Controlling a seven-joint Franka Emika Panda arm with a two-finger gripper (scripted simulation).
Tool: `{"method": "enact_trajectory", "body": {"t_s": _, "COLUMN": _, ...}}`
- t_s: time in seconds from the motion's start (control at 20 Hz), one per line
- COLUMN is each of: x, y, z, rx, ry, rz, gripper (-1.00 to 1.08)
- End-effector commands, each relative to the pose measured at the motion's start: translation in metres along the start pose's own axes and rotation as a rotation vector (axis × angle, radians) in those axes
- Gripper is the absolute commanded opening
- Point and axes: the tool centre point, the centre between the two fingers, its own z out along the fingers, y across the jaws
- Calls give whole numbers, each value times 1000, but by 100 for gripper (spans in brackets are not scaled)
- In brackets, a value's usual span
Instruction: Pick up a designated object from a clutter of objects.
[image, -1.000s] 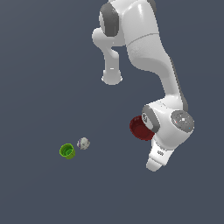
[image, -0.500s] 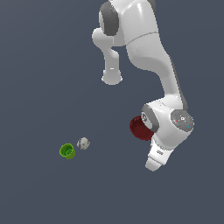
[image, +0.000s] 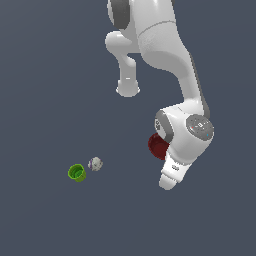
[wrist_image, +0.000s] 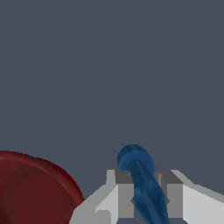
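In the wrist view the dark-blue, elongated, knobbly item (wrist_image: 142, 181) stands between my two grey fingers (wrist_image: 124, 192), which press on it from both sides; my gripper (wrist_image: 145, 194) is shut on it. The dark-red ribbed bowl (wrist_image: 30, 190) lies close beside the gripper. In the exterior view the arm's wrist (image: 186, 137) hides the blue item, and only part of the red bowl (image: 156, 146) shows behind it. The bright-green cup (image: 76, 173) and the grey-white lump (image: 95, 163) sit together toward the exterior view's left, well apart from the gripper.
The arm's white base link (image: 128, 87) stands at the back of the dark grey floor (image: 45, 75). The arm's upper links (image: 165, 55) arch toward the red bowl.
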Motion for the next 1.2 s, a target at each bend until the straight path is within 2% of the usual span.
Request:
{"method": "enact_trajectory", "body": {"t_s": 0.0, "x": -14, "y": 4, "z": -14, "rx": -2, "ry": 0, "rz": 1, "gripper": -100}}
{"method": "enact_trajectory", "body": {"t_s": 0.35, "x": -70, "y": 18, "z": -66, "rx": -2, "ry": 0, "rz": 1, "gripper": -100}}
{"method": "enact_trajectory", "body": {"t_s": 1.15, "x": -216, "y": 55, "z": -209, "rx": 0, "ry": 4, "rz": 0, "gripper": -100}}
